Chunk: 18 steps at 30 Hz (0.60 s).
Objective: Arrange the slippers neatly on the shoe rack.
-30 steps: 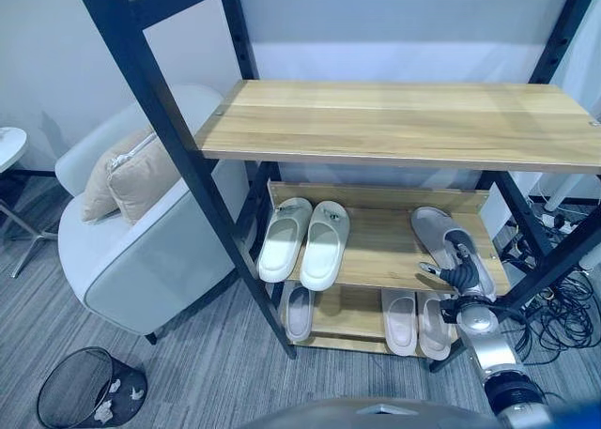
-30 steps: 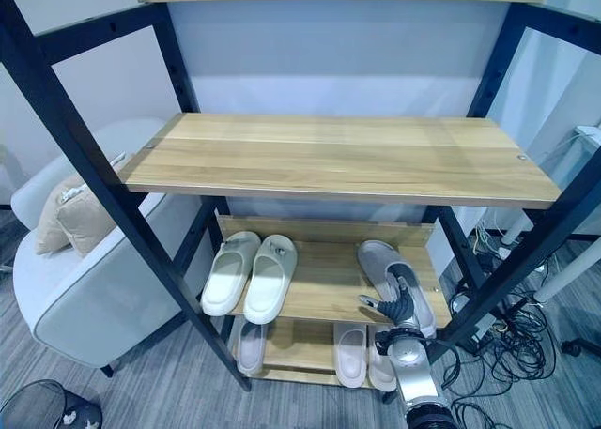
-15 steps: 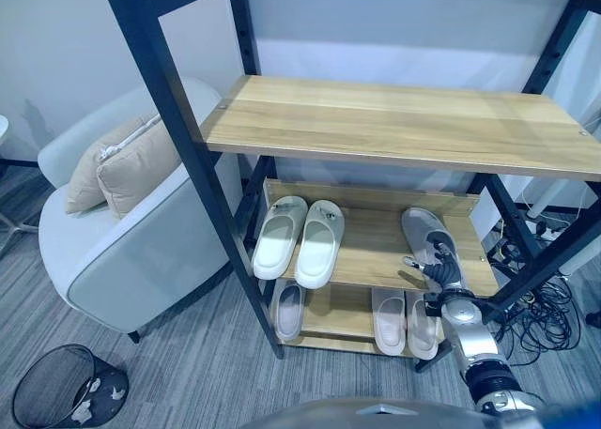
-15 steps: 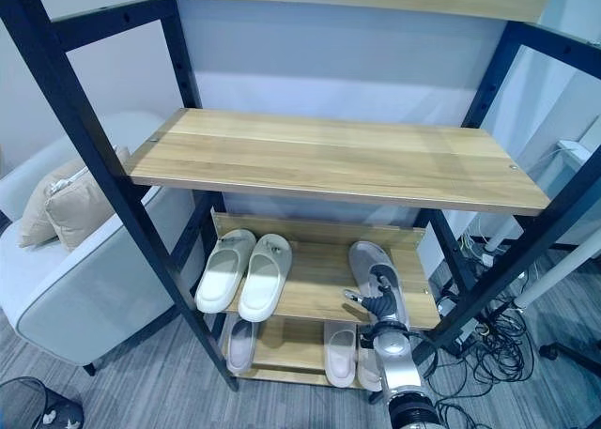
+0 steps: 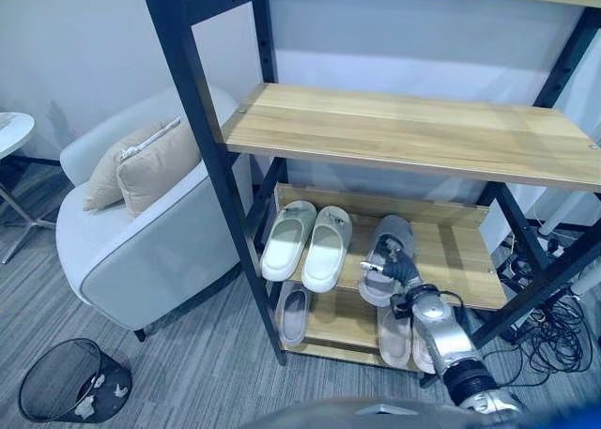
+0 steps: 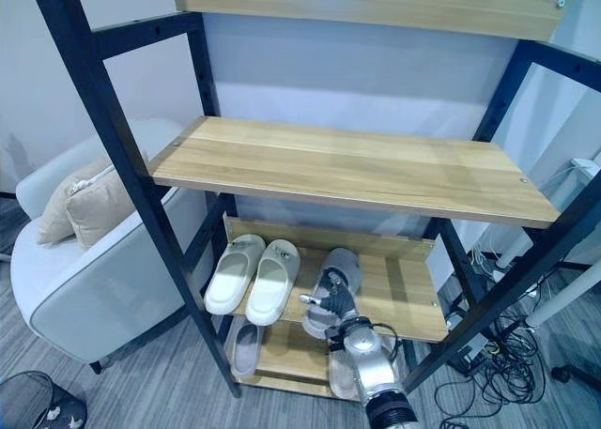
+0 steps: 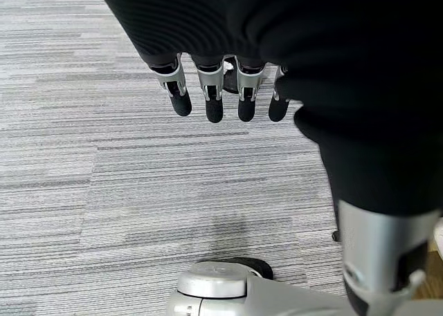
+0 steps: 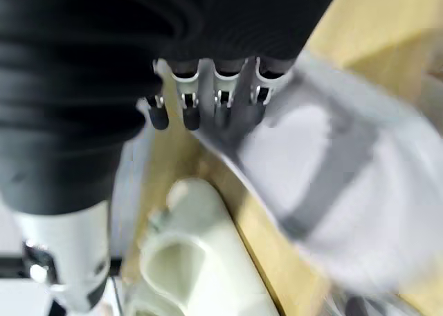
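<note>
Sitting on the wooden shoe rack's middle shelf, the grey slipper lies just beside two cream slippers, pushed by the right robot hand, while the left robot hand hangs loose above grey carpet.

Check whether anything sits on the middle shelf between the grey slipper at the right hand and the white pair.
Nothing visible does. The right hand rests on the grey slipper, and bare wood of the middle shelf separates it from the white pair. The gap is narrow, so slide gently.
</note>
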### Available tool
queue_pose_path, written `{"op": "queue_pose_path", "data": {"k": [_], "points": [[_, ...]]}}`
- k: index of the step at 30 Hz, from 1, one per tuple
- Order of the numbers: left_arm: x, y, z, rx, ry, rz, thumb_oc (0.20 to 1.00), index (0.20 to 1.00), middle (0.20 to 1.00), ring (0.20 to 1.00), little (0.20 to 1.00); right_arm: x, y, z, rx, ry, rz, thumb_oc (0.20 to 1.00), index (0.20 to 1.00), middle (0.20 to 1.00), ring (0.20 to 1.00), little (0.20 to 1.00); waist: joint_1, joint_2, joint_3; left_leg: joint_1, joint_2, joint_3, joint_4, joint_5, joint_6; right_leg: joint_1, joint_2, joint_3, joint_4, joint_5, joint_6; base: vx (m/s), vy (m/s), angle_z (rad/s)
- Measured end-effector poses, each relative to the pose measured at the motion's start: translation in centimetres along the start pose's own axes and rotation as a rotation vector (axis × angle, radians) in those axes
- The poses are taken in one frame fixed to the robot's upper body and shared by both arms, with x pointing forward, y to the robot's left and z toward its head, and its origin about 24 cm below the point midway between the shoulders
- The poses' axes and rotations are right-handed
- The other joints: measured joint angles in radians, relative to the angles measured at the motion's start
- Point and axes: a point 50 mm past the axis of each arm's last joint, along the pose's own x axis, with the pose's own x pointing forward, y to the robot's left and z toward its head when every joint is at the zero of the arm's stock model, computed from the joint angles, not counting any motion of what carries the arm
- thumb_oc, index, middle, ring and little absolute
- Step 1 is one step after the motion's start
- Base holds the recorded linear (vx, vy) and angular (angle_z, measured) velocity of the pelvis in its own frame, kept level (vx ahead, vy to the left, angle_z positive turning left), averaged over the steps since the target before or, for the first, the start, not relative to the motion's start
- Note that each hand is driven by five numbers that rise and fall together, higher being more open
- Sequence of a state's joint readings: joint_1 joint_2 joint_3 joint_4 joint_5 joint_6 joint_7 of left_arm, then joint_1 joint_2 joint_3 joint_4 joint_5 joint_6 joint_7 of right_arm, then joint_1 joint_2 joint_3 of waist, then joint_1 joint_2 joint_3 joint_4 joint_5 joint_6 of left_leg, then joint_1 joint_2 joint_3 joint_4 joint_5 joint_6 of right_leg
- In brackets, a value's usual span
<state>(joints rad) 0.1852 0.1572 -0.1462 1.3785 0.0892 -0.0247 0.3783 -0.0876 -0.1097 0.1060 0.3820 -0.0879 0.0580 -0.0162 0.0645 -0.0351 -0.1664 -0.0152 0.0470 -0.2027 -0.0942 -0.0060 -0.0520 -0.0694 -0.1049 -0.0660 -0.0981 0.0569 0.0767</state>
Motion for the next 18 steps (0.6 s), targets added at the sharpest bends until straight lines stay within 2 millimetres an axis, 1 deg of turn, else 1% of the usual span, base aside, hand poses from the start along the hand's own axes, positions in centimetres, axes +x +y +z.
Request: {"op": "queue_pose_path", "data": {"k": [1,2,3,4,6,8,9,10,11,12,13,14,16,17,18], "points": [[0.0,0.0,0.0,-0.002,0.001,-0.001,1.0,1.0,1.0,1.0,1.0,-0.4,-1.0,0.0,-0.008,-0.01,-0.04,1.0,1.0,1.0,1.0,1.0,0.001,0.002,0.002,0.0,0.0,0.0,0.0,0.0,0.0,0.001,0.0,0.0,0.0,0.0,0.0,0.0,0.0,0.0],[0.0,-0.1,-0.1,-0.003,0.002,-0.002,1.0,1.0,1.0,1.0,1.0,-1.0,-2.9,0.0,-0.005,-0.023,-0.135,1.0,1.0,1.0,1.0,1.0,0.002,0.006,0.008,0.0,-0.002,0.0,-0.001,-0.001,0.001,0.001,-0.002,0.0,0.0,-0.001,0.001,0.0,0.0,0.0],[-0.1,-0.3,-0.2,-0.003,0.005,-0.007,1.0,1.0,1.0,1.0,1.0,-1.2,-3.8,0.0,0.008,-0.024,-0.201,1.0,1.0,1.0,1.0,1.0,-0.008,0.008,0.011,0.002,-0.002,0.002,-0.002,-0.001,0.001,0.001,-0.002,0.002,0.0,0.0,0.002,-0.01,0.0,-0.05],[-0.1,-0.4,-0.2,-0.003,0.006,-0.009,1.0,1.0,1.0,1.0,1.0,-1.2,-4.0,0.0,0.005,-0.02,-0.211,1.0,1.0,1.0,1.0,1.0,-0.016,0.012,0.014,0.002,-0.001,0.003,-0.004,-0.001,0.001,0.002,-0.002,0.002,0.0,-0.001,0.002,0.0,-0.002,-0.05],[-0.3,-0.7,0.0,-0.007,0.003,-0.017,1.0,1.0,1.0,1.0,1.0,-1.6,-5.6,0.7,-0.014,-0.05,-0.279,1.0,1.0,1.0,1.0,1.0,-0.02,0.027,0.031,0.003,-0.001,0.006,-0.004,-0.001,0.002,0.0,-0.001,0.006,0.0,0.0,0.003,0.0,-0.001,-0.02],[-0.3,-0.9,0.0,-0.008,0.002,-0.022,1.0,1.0,1.0,1.0,1.0,-1.6,-6.6,0.8,-0.095,-0.046,-0.291,1.0,1.0,1.0,1.0,1.0,-0.017,0.031,0.035,0.003,0.0,0.006,-0.002,-0.001,0.002,0.0,0.0,0.005,0.0,0.0,0.003,0.0,0.0,0.0],[-0.3,-1.0,0.0,-0.008,0.002,-0.024,1.0,1.0,1.0,1.0,1.0,-1.3,-7.1,0.7,-0.177,-0.03,-0.286,1.0,1.0,1.0,1.0,1.0,-0.014,0.034,0.035,0.002,0.0,0.006,0.0,-0.001,0.002,0.0,0.0,0.005,0.0,0.0,0.003,0.0,0.0,0.0],[-0.3,-1.0,0.1,-0.009,0.0,-0.025,1.0,1.0,1.0,1.0,1.0,-1.0,-8.2,0.9,-0.348,-0.002,-0.278,1.0,1.0,1.0,1.0,1.0,-0.014,0.034,0.037,0.0,0.0,0.006,0.0,-0.001,0.002,-0.002,-0.001,0.005,0.0,0.0,0.004,0.0,0.0,0.0],[-0.3,-1.0,0.2,-0.01,-0.004,-0.024,1.0,1.0,1.0,1.0,1.0,-1.0,-9.4,1.1,-0.44,0.008,-0.291,1.0,1.0,1.0,1.0,1.0,-0.007,0.033,0.038,0.0,0.0,0.004,0.0,-0.001,0.002,-0.002,-0.001,0.004,0.0,0.0,0.004,0.0,0.0,0.0],[-0.3,-1.0,0.2,-0.009,-0.002,-0.024,1.0,1.0,1.0,1.0,1.0,-0.9,-10.2,1.6,-0.49,0.012,-0.309,1.0,1.0,1.0,1.0,1.0,-0.005,0.033,0.038,0.0,0.001,0.005,0.0,-0.001,0.002,-0.002,0.0,0.004,0.0,0.0,0.004,0.0,0.0,0.0],[-0.4,-1.2,-0.1,-0.002,0.006,-0.031,1.0,1.0,1.0,1.0,1.0,0.4,-10.6,1.9,-0.551,0.05,-0.315,1.0,1.0,1.0,1.0,1.0,-0.014,0.034,0.041,0.0,0.001,0.006,0.0,-0.001,0.002,-0.002,0.001,0.006,0.0,0.0,0.004,0.0,0.0,0.0],[-0.5,-1.2,-0.4,-0.002,0.016,-0.032,1.0,1.0,1.0,1.0,1.0,0.8,-10.6,1.7,-0.59,0.079,-0.307,1.0,1.0,1.0,1.0,1.0,-0.013,0.031,0.043,0.0,0.001,0.006,0.0,-0.001,0.002,-0.002,0.001,0.005,0.0,0.0,0.004,0.0,0.0,0.0],[-0.5,-1.3,0.1,-0.008,0.003,-0.017,1.0,1.0,1.0,1.0,1.0,1.6,-9.8,2.0,-0.67,0.077,-0.269,1.0,1.0,1.0,1.0,1.0,0.005,0.03,0.06,-0.002,0.0,0.005,0.0,-0.001,0.002,-0.004,0.001,0.004,0.0,0.0,0.004,0.0,0.0,0.0],[-0.5,-1.3,0.3,-0.009,-0.003,-0.015,1.0,1.0,1.0,1.0,1.0,2.3,-9.2,2.6,-0.689,0.065,-0.246,1.0,1.0,1.0,1.0,1.0,0.006,0.031,0.067,-0.004,0.0,0.005,0.0,-0.001,0.002,-0.007,0.001,0.005,0.0,0.0,0.004,0.0,0.0,0.0],[-0.5,-1.3,0.4,-0.011,-0.007,-0.015,1.0,1.0,1.0,1.0,1.0,2.5,-8.9,3.2,-0.691,0.044,-0.243,1.0,1.0,1.0,1.0,1.0,0.009,0.032,0.072,-0.006,0.0,0.004,0.0,-0.001,0.002,-0.008,0.001,0.004,0.0,0.0,0.004,0.0,0.0,0.0]]}}
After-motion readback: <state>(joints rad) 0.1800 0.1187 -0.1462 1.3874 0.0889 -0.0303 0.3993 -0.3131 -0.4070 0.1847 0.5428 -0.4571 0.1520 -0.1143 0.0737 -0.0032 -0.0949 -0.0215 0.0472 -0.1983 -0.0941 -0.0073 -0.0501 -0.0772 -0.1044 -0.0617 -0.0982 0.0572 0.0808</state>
